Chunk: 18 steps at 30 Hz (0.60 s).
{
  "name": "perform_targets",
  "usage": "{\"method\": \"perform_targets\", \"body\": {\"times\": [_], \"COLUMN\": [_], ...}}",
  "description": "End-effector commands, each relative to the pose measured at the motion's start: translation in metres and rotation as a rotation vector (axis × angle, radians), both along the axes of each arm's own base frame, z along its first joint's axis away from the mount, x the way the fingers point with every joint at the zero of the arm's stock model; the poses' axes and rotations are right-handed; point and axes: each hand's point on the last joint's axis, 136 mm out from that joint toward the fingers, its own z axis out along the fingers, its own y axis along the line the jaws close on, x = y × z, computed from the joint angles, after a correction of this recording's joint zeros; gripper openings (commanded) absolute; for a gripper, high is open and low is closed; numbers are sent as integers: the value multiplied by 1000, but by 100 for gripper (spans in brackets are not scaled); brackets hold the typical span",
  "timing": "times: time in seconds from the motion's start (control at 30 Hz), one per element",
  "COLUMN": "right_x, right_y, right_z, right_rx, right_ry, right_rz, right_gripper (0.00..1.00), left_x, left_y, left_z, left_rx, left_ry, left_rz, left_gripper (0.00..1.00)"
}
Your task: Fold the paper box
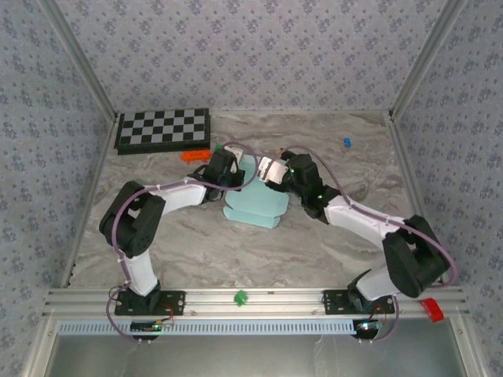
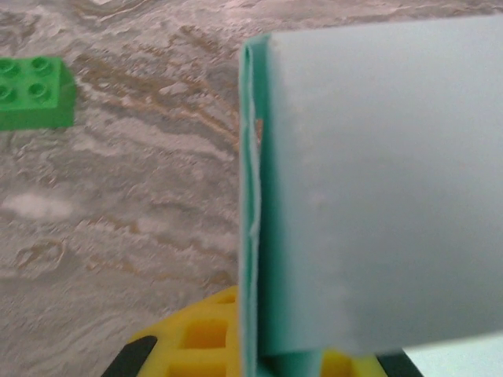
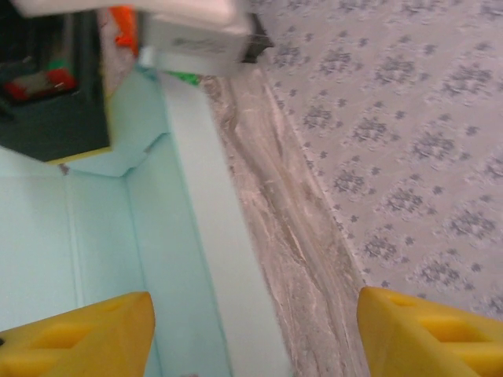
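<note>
The pale mint paper box (image 1: 253, 203) lies partly folded at the middle of the marble table, with one wall raised at its far side. My left gripper (image 1: 233, 173) is at the box's far left and is shut on a raised panel of the paper box (image 2: 377, 188); the card stands on edge between its yellow fingers (image 2: 192, 338). From the right, my right gripper (image 1: 267, 171) hangs over the far right wall. Its yellow fingers (image 3: 78, 338) stand wide open with nothing between them, above the edge of the paper box (image 3: 196, 236).
A black-and-white checkered board (image 1: 163, 128) lies at the back left. An orange brick (image 1: 194, 155) sits just in front of it, a green brick (image 2: 35, 93) lies near the left gripper, and a small blue piece (image 1: 346, 142) is at the back right. Patterned walls enclose the table.
</note>
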Motion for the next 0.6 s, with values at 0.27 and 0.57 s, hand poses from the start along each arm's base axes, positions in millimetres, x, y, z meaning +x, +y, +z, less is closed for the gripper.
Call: {"method": "perform_targets", "body": {"times": [0.27,0.57], "right_x": [-27,-31], "right_y": [-53,-62], "right_z": [48,23], "right_rx": [445,558], "right_ry": [287,606], "right_rz": [-381,-554], "right_gripper": [73,69], "left_x": [-27,-44], "left_y": [28,35], "left_z": [17,32], "left_rx": [36,-25], "left_ry": [189,282], "left_rz": [218,315], "left_gripper": [1,0]}}
